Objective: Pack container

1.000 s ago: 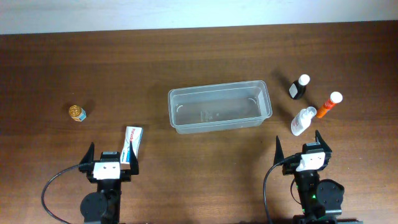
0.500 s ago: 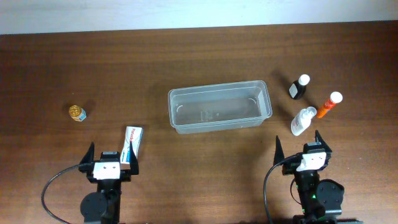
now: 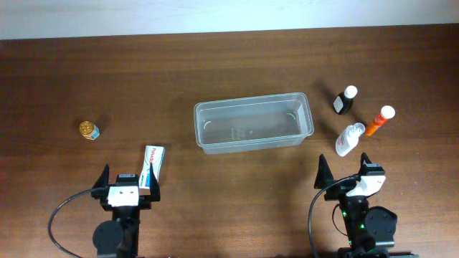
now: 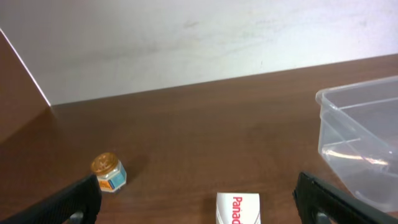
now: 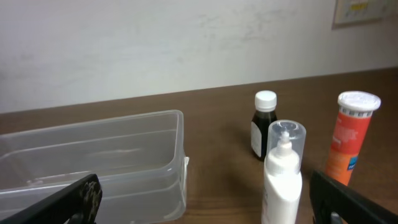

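Item: container point(image 3: 252, 123), clear plastic tub (shallow, rounded corners, rimmed); dark wood-grain counter point(image 3: 215, 64), white wall point(image 4: 186, 43). Both jaws wide apart, holding nothing.

The left wrist view's edges cut off the white box point(image 4: 238, 208) and the container point(image 4: 364, 134).

**Wood, plastic and card**

The table point(image 3: 215, 57) is dark wood with a soft sheen. Ahead and left of the right gripper point(image 3: 346, 168), the container point(image 3: 252, 125) is clear glossy plastic. Ahead of the left gripper point(image 3: 130, 178), the Panadol box point(image 3: 151, 165) is glossy card.
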Robot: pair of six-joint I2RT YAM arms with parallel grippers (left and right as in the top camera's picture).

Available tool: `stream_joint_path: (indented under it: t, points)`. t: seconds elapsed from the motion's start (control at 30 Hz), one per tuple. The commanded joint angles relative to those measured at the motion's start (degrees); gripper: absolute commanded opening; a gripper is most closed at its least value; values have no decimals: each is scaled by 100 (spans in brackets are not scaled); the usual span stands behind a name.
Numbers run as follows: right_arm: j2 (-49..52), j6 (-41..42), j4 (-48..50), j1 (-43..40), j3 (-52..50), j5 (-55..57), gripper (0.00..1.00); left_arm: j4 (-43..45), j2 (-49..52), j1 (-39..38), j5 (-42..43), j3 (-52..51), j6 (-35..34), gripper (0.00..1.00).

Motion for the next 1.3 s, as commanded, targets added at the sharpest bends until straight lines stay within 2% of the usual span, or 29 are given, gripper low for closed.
stream_joint_path:
  t: [0.0,0.17,0.43,0.47,0.63,0.83,0.97,1.13,1.27]
  points:
    - [203,245,-140,35,544,173,98,-199,225,-2,22,317,90,99]
    - [1025,243,-723,35,1408,520,98,-481,857,-2,26,918,90,99]
    - [3740,210,-2253,35,3838,529,98,-817,3082,-2,284,2616,90,99]
    - [4382,173,-2758,35,4494,527,98,-1099,3563,-2,284,3034,90,99]
    - [5836,175,-4103,35,6116,525,98,-2214,4782,-2,286,4223,90,99]
    - [7165,173,-5862,33,7729,531,98,-3410,5700,-2,680,5213,90,99]
    - [7735,-304,-6690,28,8321,695,98,-3626,5882,-2,1200,5370,90,99]
    - [8091,-308,-6738,-308,8338,817,98,-3646,5882,-2,1154,5370,90,100]
    - [8555,-828,-6653,-750,8338,463,98,-3663,5895,-2,1069,5370,90,99]
